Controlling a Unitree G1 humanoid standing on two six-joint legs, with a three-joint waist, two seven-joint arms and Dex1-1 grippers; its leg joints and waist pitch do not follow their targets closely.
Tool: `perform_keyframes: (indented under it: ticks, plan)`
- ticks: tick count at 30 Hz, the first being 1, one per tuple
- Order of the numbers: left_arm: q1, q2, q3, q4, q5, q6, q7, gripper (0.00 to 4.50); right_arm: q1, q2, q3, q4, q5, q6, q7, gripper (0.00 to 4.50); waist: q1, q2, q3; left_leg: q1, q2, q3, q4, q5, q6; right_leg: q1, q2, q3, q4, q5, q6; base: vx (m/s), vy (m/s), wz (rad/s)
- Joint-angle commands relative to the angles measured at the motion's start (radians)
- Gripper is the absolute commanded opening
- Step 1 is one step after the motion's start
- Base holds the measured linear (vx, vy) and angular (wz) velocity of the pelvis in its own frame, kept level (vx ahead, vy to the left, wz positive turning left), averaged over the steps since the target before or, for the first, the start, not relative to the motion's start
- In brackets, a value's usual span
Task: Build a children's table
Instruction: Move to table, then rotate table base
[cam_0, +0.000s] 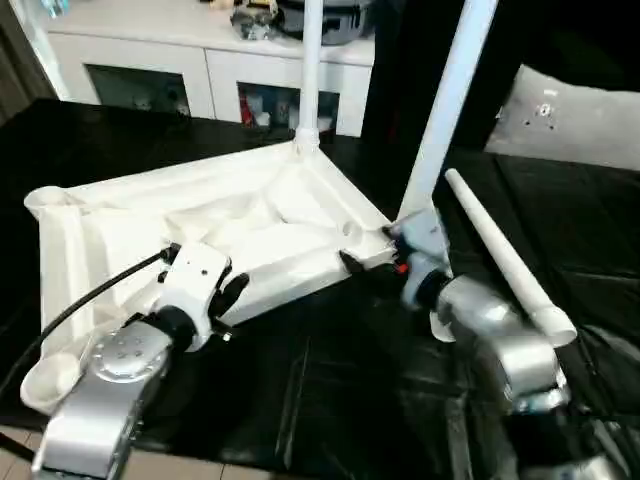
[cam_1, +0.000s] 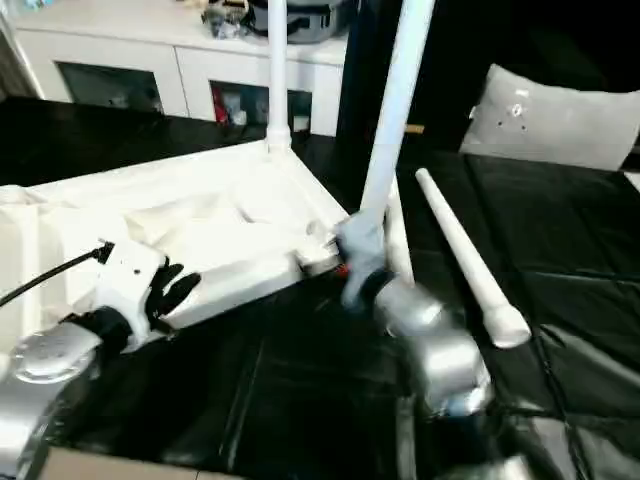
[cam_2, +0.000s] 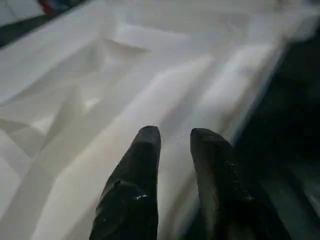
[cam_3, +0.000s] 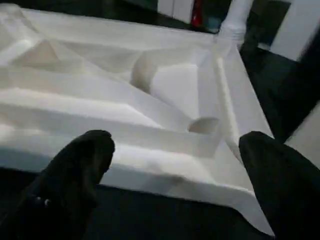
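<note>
Top (cam_0: 180, 225) lies underside-up at centre-left of the frame on the black surface (cam_0: 330, 380), one leg (cam_0: 310, 70) upright in its far corner socket, a second leg (cam_0: 445, 110) at the near right corner by the right gripper (cam_3: 175, 165), a third leg (cam_0: 505, 255) loose at right. Right jaws are wide apart and empty; left gripper (cam_2: 172, 145) is nearly closed, empty, over the near rim. Second leg looks possibly unseated, so hold the top down with the left and push that leg straight along its socket.
</note>
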Motion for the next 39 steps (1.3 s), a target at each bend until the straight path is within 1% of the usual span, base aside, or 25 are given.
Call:
perform_keyframes:
  ticks: [1, 2, 5, 6, 7, 8, 12, 14, 15, 16, 17, 18, 21, 23, 24, 25, 28, 31, 32, 33, 34, 35, 36, 37, 39]
  plan:
    - [-0.011, 0.035, 0.012, -0.021, -0.022, 0.029, -0.047, 1.31, -0.075, -0.037, -0.028, 0.114, -0.006, -0.032, 0.038, 4.5, 0.001, 0.007, -0.034, 0.009, 0.07, -0.007, -0.098, -0.148, -0.011, 0.035, -0.086, 0.052, -0.082, -0.073, -0.255, -0.082, -0.031, 0.02]
    - [-0.013, 0.044, 0.015, -0.023, -0.026, 0.034, -0.056, 1.31, -0.1, -0.049, -0.031, 0.155, -0.008, -0.05, 0.048, 4.5, -0.001, 0.006, -0.032, 0.009, 0.07, -0.002, -0.1, -0.173, -0.01, 0.029, -0.085, 0.05, -0.086, -0.127, -0.256, -0.114, -0.044, 0.04]
    - [-0.013, 0.063, 0.021, -0.039, -0.048, 0.051, -0.083, 1.31, -0.167, -0.073, -0.039, 0.277, -0.01, -0.101, 0.092, 4.5, 0.003, 0.007, -0.031, 0.006, 0.075, 0.006, -0.1, -0.168, -0.009, 0.022, -0.084, 0.05, -0.089, -0.143, -0.255, -0.04, -0.017, 0.02]
    - [-0.012, 0.071, 0.023, -0.049, -0.058, 0.057, -0.097, 1.31, -0.202, -0.085, -0.039, 0.344, -0.016, -0.132, 0.116, 4.5, 0.004, -0.001, -0.033, 0.006, 0.077, 0.009, -0.099, -0.164, -0.006, 0.021, -0.085, 0.049, -0.087, -0.137, -0.256, 0.0, 0.0, 0.0]
    - [-0.01, 0.075, 0.024, -0.058, -0.065, 0.064, -0.102, 1.31, -0.234, -0.09, -0.042, 0.405, -0.015, -0.159, 0.147, 4.5, 0.002, 0.001, -0.035, 0.0, 0.076, 0.01, -0.099, -0.139, 0.0, 0.025, -0.084, 0.046, -0.082, -0.117, -0.264, 0.0, 0.0, 0.0]
    - [-0.006, 0.076, 0.027, -0.07, -0.071, 0.074, -0.103, 1.31, -0.28, -0.095, -0.043, 0.49, -0.017, -0.209, 0.183, 4.5, 0.003, -0.005, -0.037, 0.0, 0.078, 0.015, -0.097, -0.127, 0.007, 0.022, -0.084, 0.045, -0.082, -0.098, -0.275, 0.0, 0.0, 0.0]
    - [0.007, 0.084, 0.032, -0.091, -0.08, 0.088, -0.101, 1.31, -0.373, -0.092, -0.042, 0.656, -0.024, -0.298, 0.247, 4.5, 0.006, -0.002, -0.043, -0.006, 0.081, 0.023, -0.091, -0.057, 0.028, 0.022, -0.082, 0.043, -0.07, -0.002, -0.298, 0.0, 0.0, 0.0]
    - [0.01, 0.09, 0.035, -0.096, -0.081, 0.09, -0.104, 1.31, -0.4, -0.09, -0.04, 0.71, -0.033, -0.335, 0.249, 4.5, 0.011, -0.002, -0.056, -0.01, 0.078, 0.024, -0.082, 0.046, 0.061, 0.027, -0.079, 0.041, -0.057, 0.133, -0.309, 0.0, 0.0, 0.0]
    - [0.018, 0.097, 0.047, -0.108, -0.084, 0.099, -0.104, 1.31, -0.459, -0.08, -0.05, 0.821, -0.052, -0.403, 0.203, 4.5, 0.016, 0.004, -0.059, -0.01, 0.078, 0.023, -0.078, 0.08, 0.072, 0.024, -0.081, 0.041, -0.05, 0.182, -0.316, 0.0, 0.0, 0.0]
    - [0.018, 0.097, 0.047, -0.108, -0.084, 0.099, -0.104, 1.31, -0.459, -0.08, -0.05, 0.821, -0.052, -0.403, 0.203, 4.5, 0.013, 0.001, -0.058, -0.014, 0.076, 0.026, -0.079, 0.094, 0.086, 0.021, -0.077, 0.037, -0.051, 0.214, -0.332, 0.0, 0.0, 0.0]
    - [0.022, 0.098, 0.055, -0.115, -0.084, 0.105, -0.099, 1.31, -0.5, -0.073, -0.068, 0.901, -0.061, -0.455, 0.14, 4.5, 0.016, 0.0, -0.058, -0.015, 0.079, 0.028, -0.076, 0.1, 0.1, 0.019, -0.078, 0.039, -0.047, 0.233, -0.339, 0.0, 0.0, 0.0]
    - [0.025, 0.097, 0.065, -0.12, -0.085, 0.11, -0.095, 1.31, -0.53, -0.068, -0.082, 0.96, -0.071, -0.491, 0.074, 4.5, 0.018, 0.011, -0.056, -0.016, 0.078, 0.026, -0.076, 0.106, 0.103, 0.016, -0.079, 0.038, -0.045, 0.238, -0.345, 0.0, 0.0, 0.0]
    - [0.02, 0.1, 0.076, -0.113, -0.077, 0.11, -0.072, 1.31, -0.577, -0.069, -0.077, 1.073, -0.116, -0.585, -0.046, 4.5, 0.03, 0.008, -0.05, -0.015, 0.079, 0.032, -0.078, 0.077, 0.094, 0.008, -0.074, 0.036, -0.05, 0.2, -0.345, 0.0, 0.0, 0.0]
    - [0.008, 0.095, 0.084, -0.101, -0.073, 0.113, -0.055, 1.31, -0.578, -0.063, -0.089, 1.074, -0.103, -0.594, -0.02, 4.5, 0.039, 0.011, -0.046, -0.009, 0.084, 0.034, -0.082, 0.006, 0.076, 0.005, -0.073, 0.037, -0.053, 0.143, -0.329, 0.0, 0.0, 0.0]
    - [-0.003, 0.086, 0.094, -0.089, -0.076, 0.116, -0.045, 1.31, -0.572, -0.054, -0.102, 1.058, -0.08, -0.591, 0.022, 4.5, 0.039, 0.004, -0.046, -0.011, 0.085, 0.036, -0.083, -0.002, 0.073, 0.007, -0.072, 0.037, -0.055, 0.135, -0.323, 0.0, 0.0, 0.0]
    - [-0.014, 0.077, 0.102, -0.077, -0.074, 0.117, -0.032, 1.31, -0.562, -0.046, -0.111, 1.036, -0.061, -0.589, 0.066, 4.5, 0.041, 0.007, -0.049, -0.009, 0.085, 0.036, -0.084, -0.015, 0.067, 0.009, -0.072, 0.038, -0.053, 0.126, -0.314, 0.0, 0.0, 0.0]
    - [-0.033, 0.066, 0.112, -0.051, -0.058, 0.117, -0.001, 1.31, -0.54, -0.035, -0.117, 1.004, -0.039, -0.605, 0.123, 4.5, 0.042, 0.001, -0.052, -0.013, 0.086, 0.037, -0.084, 0.002, 0.07, 0.011, -0.076, 0.039, -0.052, 0.14, -0.301, 0.0, 0.0, 0.0]
    - [-0.067, 0.053, 0.148, 0.0, -0.024, 0.122, 0.057, 1.31, -0.474, -0.011, -0.117, 0.915, -0.012, -0.596, 0.17, 4.5, 0.039, 0.005, -0.053, -0.013, 0.086, 0.038, -0.083, 0.012, 0.076, 0.009, -0.076, 0.04, -0.052, 0.147, -0.3, 0.0, 0.0, 0.0]
    - [-0.071, 0.055, 0.155, 0.008, -0.022, 0.123, 0.064, 1.67, -0.462, -0.005, -0.115, 0.901, -0.009, -0.597, 0.173, 4.5, 0.039, 0.004, -0.055, -0.013, 0.087, 0.039, -0.082, 0.024, 0.077, 0.01, -0.074, 0.04, -0.052, 0.16, -0.294, 0.0, 0.0, 0.0]
    - [-0.074, 0.059, 0.162, 0.015, -0.021, 0.127, 0.067, 1.67, -0.444, 0.0, -0.111, 0.875, -0.002, -0.588, 0.176, 4.5, 0.037, 0.006, -0.056, -0.012, 0.087, 0.037, -0.083, 0.031, 0.077, 0.01, -0.074, 0.039, -0.051, 0.166, -0.296, 0.0, 0.0, 0.0]
    - [-0.081, 0.067, 0.17, 0.028, -0.021, 0.134, 0.071, 1.67, -0.413, 0.009, -0.106, 0.824, 0.003, -0.569, 0.18, 4.5, 0.037, 0.005, -0.055, -0.013, 0.085, 0.039, -0.082, 0.036, 0.078, 0.009, -0.072, 0.039, -0.053, 0.168, -0.297, 0.0, 0.0, 0.0]
    - [-0.086, 0.079, 0.173, 0.038, -0.015, 0.14, 0.074, 1.71, -0.379, 0.017, -0.101, 0.768, 0.008, -0.539, 0.172, 4.5, 0.037, 0.01, -0.055, -0.012, 0.086, 0.038, -0.083, 0.033, 0.076, 0.008, -0.074, 0.039, -0.052, 0.162, -0.297, 0.0, 0.0, 0.0]
    - [-0.086, 0.079, 0.173, 0.038, -0.015, 0.14, 0.074, 1.82, -0.379, 0.017, -0.101, 0.768, 0.008, -0.539, 0.172, 4.5, 0.039, 0.009, -0.054, -0.01, 0.086, 0.039, -0.085, 0.025, 0.075, 0.007, -0.072, 0.038, -0.056, 0.152, -0.292, 0.0, 0.0, 0.0]
    - [-0.098, 0.105, 0.167, 0.068, 0.01, 0.137, 0.085, 1.99, -0.324, 0.031, -0.091, 0.672, 0.013, -0.485, 0.153, 4.5, 0.036, 0.007, -0.055, -0.011, 0.087, 0.039, -0.084, 0.023, 0.072, 0.007, -0.072, 0.039, -0.054, 0.149, -0.292, 0.0, 0.0, 0.0]
    - [-0.12, 0.147, 0.159, 0.128, 0.05, 0.13, 0.101, 2.11, -0.225, 0.052, -0.062, 0.505, 0.014, -0.388, 0.122, 4.5, 0.035, 0.005, -0.047, -0.011, 0.084, 0.037, -0.091, 0.023, 0.064, 0.006, -0.065, 0.04, -0.06, 0.138, -0.256, 0.0, 0.0, 0.0]
